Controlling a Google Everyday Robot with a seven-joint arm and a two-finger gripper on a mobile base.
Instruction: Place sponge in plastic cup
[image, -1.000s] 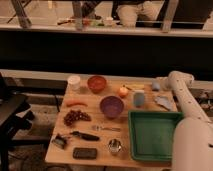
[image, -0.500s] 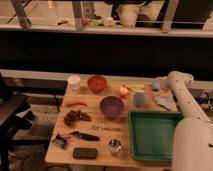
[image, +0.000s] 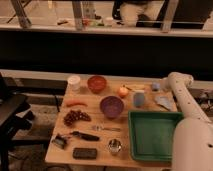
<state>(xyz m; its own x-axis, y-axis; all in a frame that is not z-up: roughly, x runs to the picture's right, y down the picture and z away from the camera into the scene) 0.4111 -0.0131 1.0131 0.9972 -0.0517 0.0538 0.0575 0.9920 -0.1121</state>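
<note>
1. The sponge (image: 155, 87) lies on the worktop (image: 90, 112) behind the cup (image: 139, 99) and a little to its right. It is near the cup but apart from it, close to the far edge.
2. The gripper (image: 162, 84) is at the sponge, on the side away from the cup. It sits at the end of the white arm (image: 182, 100), which reaches in from the right of the cup. I cannot tell whether the gripper is open or has closed on the sponge.
3. The cup stands upright. A grey-blue piece (image: 164, 102) lies flat just right of the cup, a yellow piece (image: 136, 87) behind it, and a purple bowl (image: 111, 106) to its left.
4. The sponge looks soft and light, so it should squash under a pinch and be unlikely to slip. A hold across its middle, from above, seems best, and a firm squeeze should do no harm.
5. The cup looks light and might tip or slide if knocked. Its mouth seems little wider than the sponge, so the release likely has to be centred over the cup.
</note>
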